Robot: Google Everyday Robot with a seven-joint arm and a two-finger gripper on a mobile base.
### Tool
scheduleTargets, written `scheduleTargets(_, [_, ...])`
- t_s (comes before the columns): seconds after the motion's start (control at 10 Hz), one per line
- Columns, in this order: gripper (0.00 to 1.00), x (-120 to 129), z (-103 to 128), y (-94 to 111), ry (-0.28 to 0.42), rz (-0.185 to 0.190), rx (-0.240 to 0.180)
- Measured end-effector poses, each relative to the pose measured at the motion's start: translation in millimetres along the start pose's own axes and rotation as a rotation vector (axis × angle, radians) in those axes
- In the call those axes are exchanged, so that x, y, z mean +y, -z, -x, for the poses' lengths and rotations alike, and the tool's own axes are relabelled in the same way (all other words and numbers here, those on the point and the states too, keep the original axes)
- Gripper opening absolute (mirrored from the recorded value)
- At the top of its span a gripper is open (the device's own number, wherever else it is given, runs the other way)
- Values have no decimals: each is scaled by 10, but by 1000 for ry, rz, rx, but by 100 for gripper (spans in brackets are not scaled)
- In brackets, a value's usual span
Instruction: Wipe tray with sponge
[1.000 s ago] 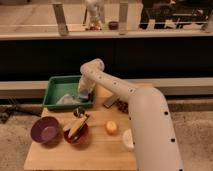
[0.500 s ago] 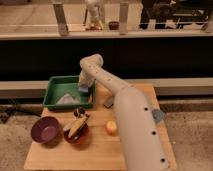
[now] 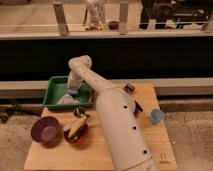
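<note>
The green tray (image 3: 52, 89) sits at the table's back left. My arm reaches from the lower middle up and over into it. My gripper (image 3: 74, 90) points down inside the tray, right of its middle. It is shut on the small blue sponge (image 3: 74, 92), which is low over or on the tray floor. A pale crumpled thing (image 3: 64, 100) lies in the tray just left of and in front of the sponge.
A purple bowl (image 3: 46, 131) and a red bowl (image 3: 76, 132) holding yellowish items stand in front of the tray. A light-blue cup-like object (image 3: 157, 116) is at the table's right edge. A dark small object (image 3: 129, 88) lies behind my arm. The wooden table (image 3: 55, 157) ends near a rail wall.
My gripper and the sponge have moved left across the tray. My arm now stands further left and nearer the camera, hiding the orange thing and showing the light-blue object.
</note>
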Motion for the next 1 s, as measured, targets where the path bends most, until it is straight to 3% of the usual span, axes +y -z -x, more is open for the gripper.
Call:
scheduleTargets(0.5, [0, 18, 670, 190, 42, -14, -37])
scheduleTargets(1.0, [0, -15, 581, 126, 109, -19, -62])
